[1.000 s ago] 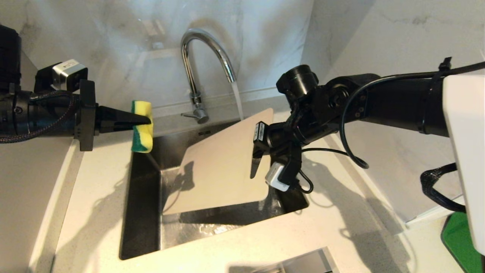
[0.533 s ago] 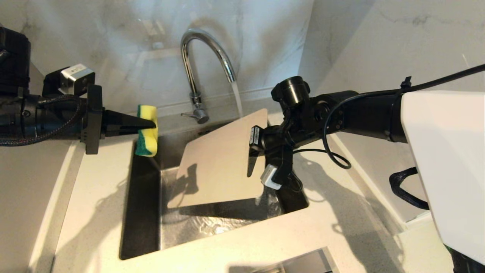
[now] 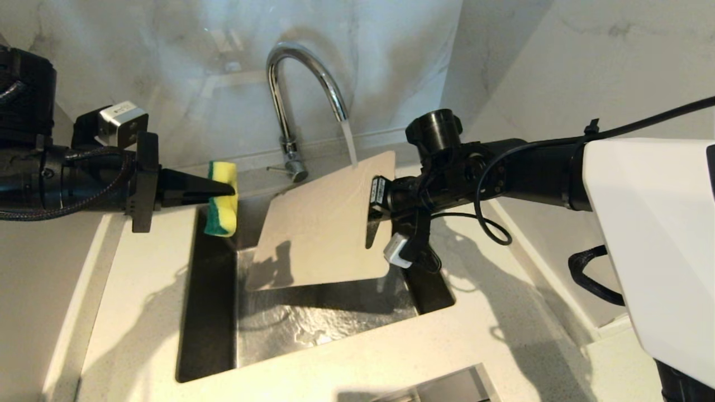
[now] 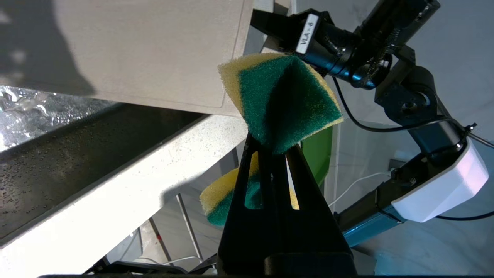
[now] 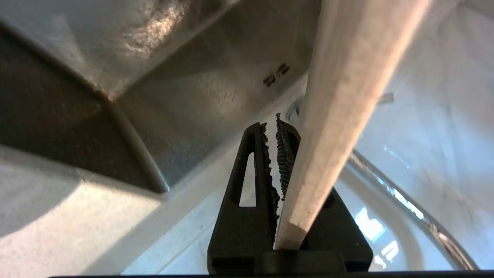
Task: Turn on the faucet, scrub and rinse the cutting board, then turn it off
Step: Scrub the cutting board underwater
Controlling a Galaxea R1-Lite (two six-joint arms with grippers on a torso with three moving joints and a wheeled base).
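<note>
The chrome faucet (image 3: 304,78) is running, and its stream (image 3: 349,142) hits the top corner of the cutting board (image 3: 321,223). My right gripper (image 3: 373,226) is shut on the board's right edge and holds it tilted over the sink (image 3: 212,312). In the right wrist view the board (image 5: 347,96) runs edge-on past the right gripper (image 5: 272,129). My left gripper (image 3: 229,190) is shut on a yellow-and-green sponge (image 3: 222,198), level above the sink's left rim, a short way left of the board. The left wrist view shows that sponge (image 4: 281,100) pinched at the left gripper (image 4: 272,144), with the board (image 4: 146,50) beyond.
The faucet's thin lever (image 3: 277,168) sticks out to the left at its base. Pale speckled counter (image 3: 139,279) surrounds the wet steel sink. Marble walls stand close behind and to the right. A bright green thing (image 4: 318,150) shows below the counter in the left wrist view.
My right gripper has moved the board back and a little down, and the stream falls on its top corner. My left gripper has carried the sponge a little right, toward the board.
</note>
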